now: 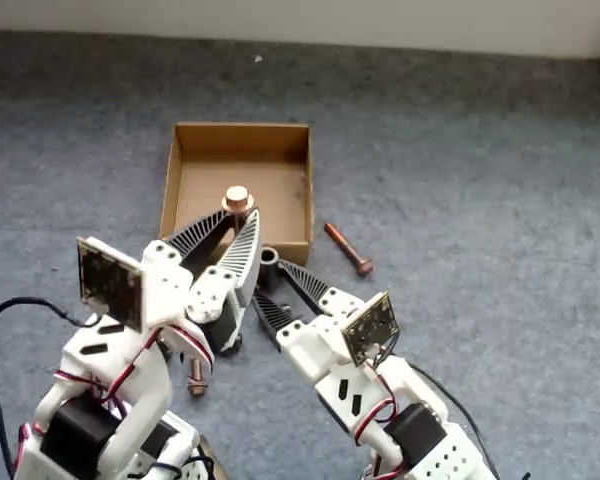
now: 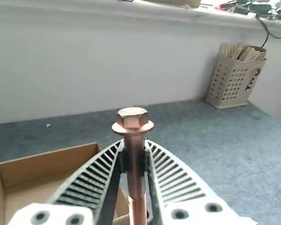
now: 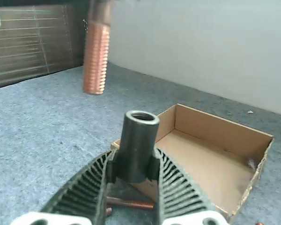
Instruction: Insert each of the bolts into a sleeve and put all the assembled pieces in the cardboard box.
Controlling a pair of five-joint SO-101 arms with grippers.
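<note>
You are gripping a copper bolt (image 1: 237,198) in the left gripper (image 1: 239,216). Its jaws are clenching the shank, and the bolt is standing upright, head up, over the near part of the cardboard box (image 1: 238,128). The right gripper (image 1: 268,278) is clamping the dark sleeve (image 1: 269,256), which is sitting bore-up just outside the box's near right corner. From the right wrist, the bolt's threaded end is hanging higher than the sleeve's mouth and off to one side, not touching it.

The two grippers are crowding each other: the left gripper's right-hand finger is running just beside the sleeve, and the left jaws are reaching across the box's near wall.

A second bolt (image 1: 348,248) is lying on the carpeted tabletop (image 1: 480,150) to the right of the box, apart from both arms. A third bolt (image 1: 197,378) is lying nearer, beside the left arm and partly hidden by it. In the right wrist view, a loose bolt (image 3: 131,204) is lying beneath the right jaws, close to the box's near wall; you cannot tell whether it is one of those two. In the left wrist view, a perforated basket (image 2: 236,77) of sticks is standing far off against the wall (image 2: 84,61).
</note>
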